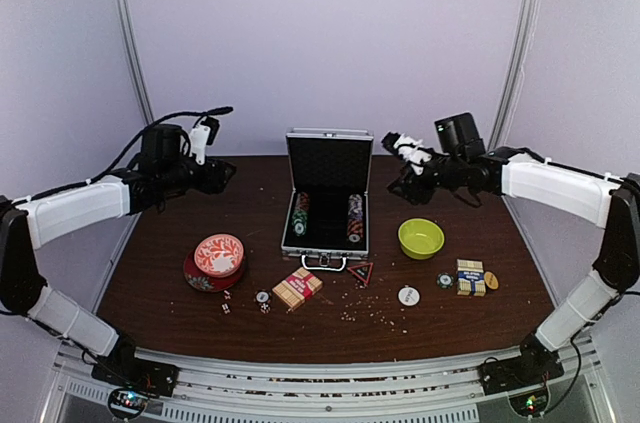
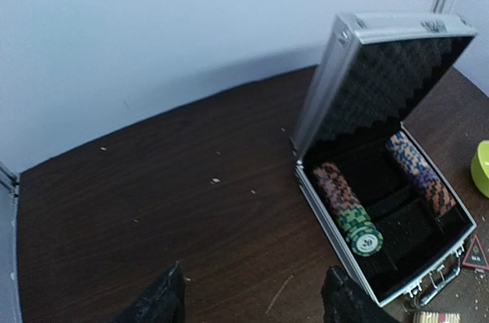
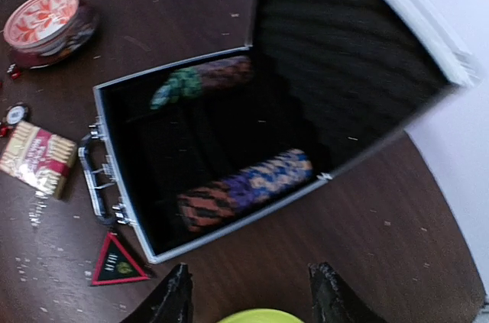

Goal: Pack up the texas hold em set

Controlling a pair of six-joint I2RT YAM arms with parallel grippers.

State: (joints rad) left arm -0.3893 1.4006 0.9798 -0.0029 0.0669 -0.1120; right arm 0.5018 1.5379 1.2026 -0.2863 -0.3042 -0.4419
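case's open, most of the poker bits not packed yet

the silver case (image 1: 327, 205) sits mid-tabletop toward the far edge, lid propped upright so the black-lined tray is reachable, with two rows of chips (image 1: 299, 213) already lying in its side slots. everything else is loose along the near half: one card deck (image 1: 297, 287) and the triangular button (image 1: 361, 272) just in front of the handle, tiny dice (image 1: 226, 307) near the red tin (image 1: 214, 262), and the other deck (image 1: 470, 277) plus round buttons (image 1: 408, 295) toward the right edge by the green bowl (image 1: 421, 237). left end effector (image 2: 248, 300) and right end effector (image 3: 248, 292) both hang released, fingers spread, grasping nothing, raised either side of the case. my guess: they're parked high to look things over before picking.
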